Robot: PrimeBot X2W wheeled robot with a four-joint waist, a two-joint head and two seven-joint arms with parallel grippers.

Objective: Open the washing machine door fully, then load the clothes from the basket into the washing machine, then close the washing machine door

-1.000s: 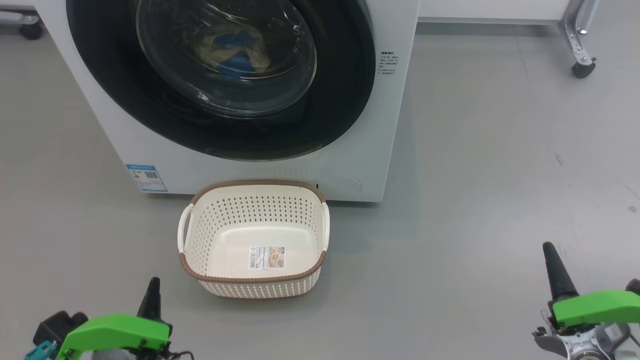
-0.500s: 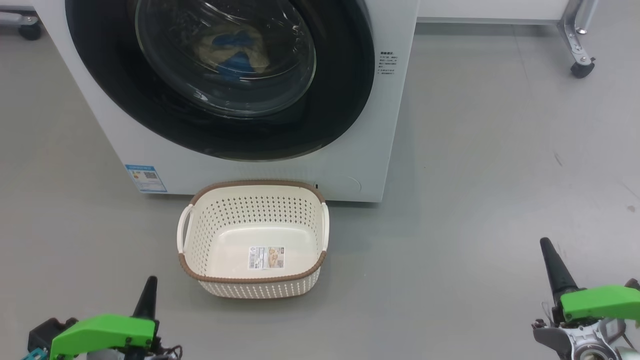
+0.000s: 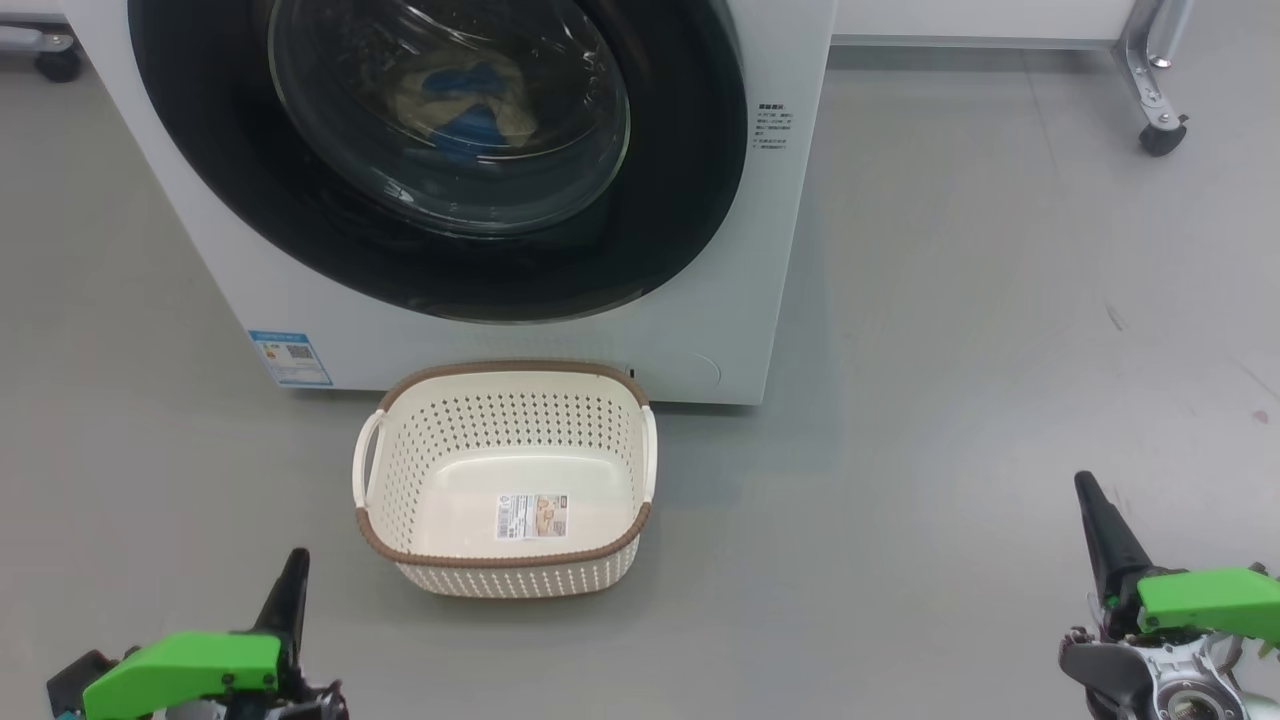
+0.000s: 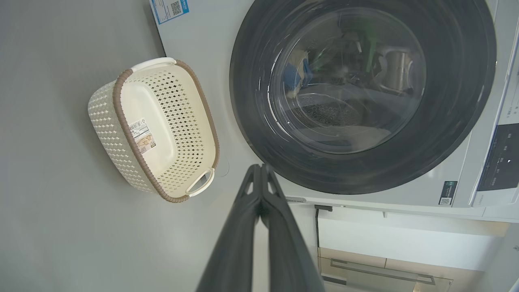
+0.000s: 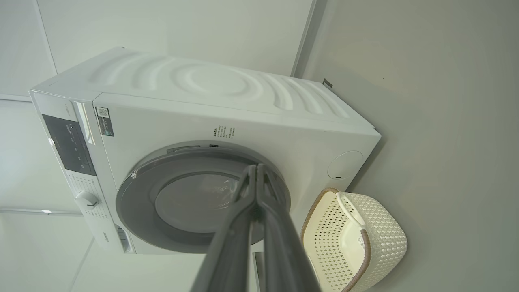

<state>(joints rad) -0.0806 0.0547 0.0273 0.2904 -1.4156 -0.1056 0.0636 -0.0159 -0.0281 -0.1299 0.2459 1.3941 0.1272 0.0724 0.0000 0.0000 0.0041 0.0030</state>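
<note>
Grey floor (image 3: 950, 350) lies open across the right half of the head view, running past the white washing machine (image 3: 700, 330) to a caster wheel (image 3: 1160, 135) in the upper right corner. The black-rimmed washing machine door (image 3: 690, 200) sits slightly ajar from the cabinet at upper centre. Behind its glass the clothes (image 3: 470, 100), cream and bright blue, lie in the drum. The cream basket (image 3: 505, 575) stands on the floor at centre frame, its far rim just beside the machine's lower edge and a label (image 3: 530, 515) on its bottom. The left pincer (image 3: 295, 565) at lower left and the right pincer (image 3: 1088, 495) at lower right are both clenched on nothing, well apart from basket and machine. The left wrist view adds a dark control panel (image 4: 498, 162) at its right edge. The right wrist view adds a dial (image 5: 86, 199) and the machine's embossed side panel (image 5: 211, 85).
</note>
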